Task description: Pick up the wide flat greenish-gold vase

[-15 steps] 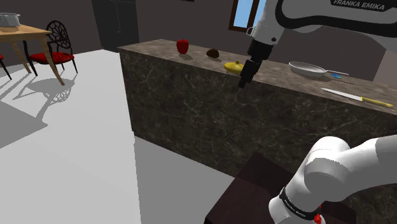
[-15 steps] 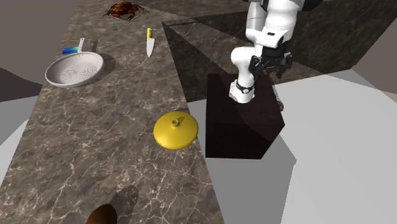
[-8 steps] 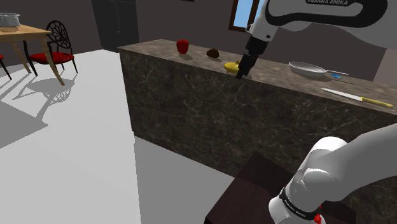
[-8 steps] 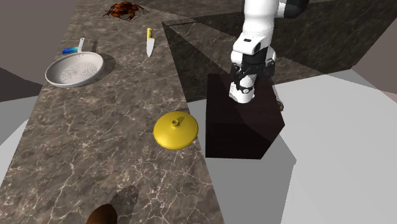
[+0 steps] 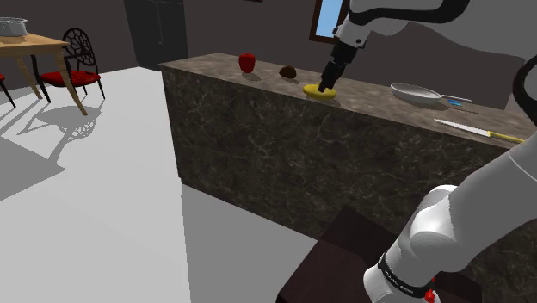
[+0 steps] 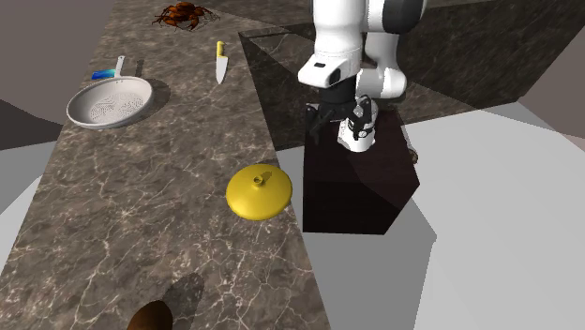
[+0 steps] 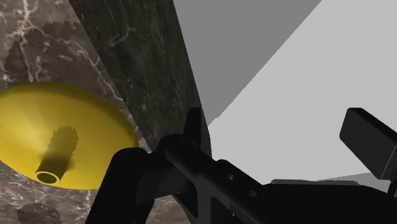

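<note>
target: wide, flat yellow vase [image 6: 259, 191] with a short narrow neck at its centre. it reads plain yellow here, not greenish-gold. it sits upright on the dark veined stone counter [image 6: 141, 244], close to the counter edge that faces the dark box stand [image 6: 356, 192].

all-black two-finger gripper [image 5: 325, 84]: fingers stand apart and clasp nothing. in the shoulder view it hangs just above the vase. the second exterior view puts it out past the counter edge, over the stand side, so it is not yet centred. the wrist view agrees: the vase lies off to one side of the fingers, not between them, and the counter edge runs beneath the hand.

judgement: approach phase, nothing grasped. the fingers are probably spread in readiness. the body is broad and low, likely too wide to span, so the neck or the thin rim looks like the workable hold. the next move calls for sliding further over the counter to line up with the neck, then descending.

risk: with the vase this near the edge, a glancing touch could push it off.

round pale pan [image 6: 110, 101] and yellow-handled knife [image 6: 220, 64] lie well apart from the vase and out of the way.
</note>
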Controlling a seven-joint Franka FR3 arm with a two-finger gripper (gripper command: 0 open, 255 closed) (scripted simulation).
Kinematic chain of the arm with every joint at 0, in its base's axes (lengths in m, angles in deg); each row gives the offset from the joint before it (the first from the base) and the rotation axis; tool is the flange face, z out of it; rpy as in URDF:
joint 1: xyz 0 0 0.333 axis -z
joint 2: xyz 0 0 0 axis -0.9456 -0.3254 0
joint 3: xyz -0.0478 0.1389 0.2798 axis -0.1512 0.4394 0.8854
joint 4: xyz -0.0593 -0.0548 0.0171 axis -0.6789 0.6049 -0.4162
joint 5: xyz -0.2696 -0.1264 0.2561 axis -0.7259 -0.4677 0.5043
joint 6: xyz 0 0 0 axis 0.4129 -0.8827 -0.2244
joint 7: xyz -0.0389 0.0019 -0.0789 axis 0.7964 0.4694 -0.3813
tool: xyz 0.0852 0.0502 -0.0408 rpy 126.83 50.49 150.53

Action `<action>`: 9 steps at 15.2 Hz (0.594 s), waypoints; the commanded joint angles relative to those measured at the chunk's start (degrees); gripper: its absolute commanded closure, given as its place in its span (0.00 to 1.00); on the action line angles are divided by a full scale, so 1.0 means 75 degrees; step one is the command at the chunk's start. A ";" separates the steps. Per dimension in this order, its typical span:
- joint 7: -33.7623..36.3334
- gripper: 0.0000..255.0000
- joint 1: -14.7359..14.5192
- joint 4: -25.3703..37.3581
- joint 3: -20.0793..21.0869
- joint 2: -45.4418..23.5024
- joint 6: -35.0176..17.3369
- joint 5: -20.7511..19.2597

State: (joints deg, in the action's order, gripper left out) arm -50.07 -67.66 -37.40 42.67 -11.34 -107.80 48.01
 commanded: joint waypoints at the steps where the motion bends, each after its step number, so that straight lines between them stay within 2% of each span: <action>1: -0.0379 0.00 0.0046 0.0488 -0.0289 -0.0466 -0.0002 0.0193; 5: -0.1101 0.00 0.0196 0.1720 -0.0815 -0.1595 0.0155 0.0802; 9: -0.1807 0.00 0.0583 0.3236 -0.1246 -0.2906 0.0541 0.1655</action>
State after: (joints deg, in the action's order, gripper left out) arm -61.96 -64.28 -17.40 34.29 -29.50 -104.93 58.11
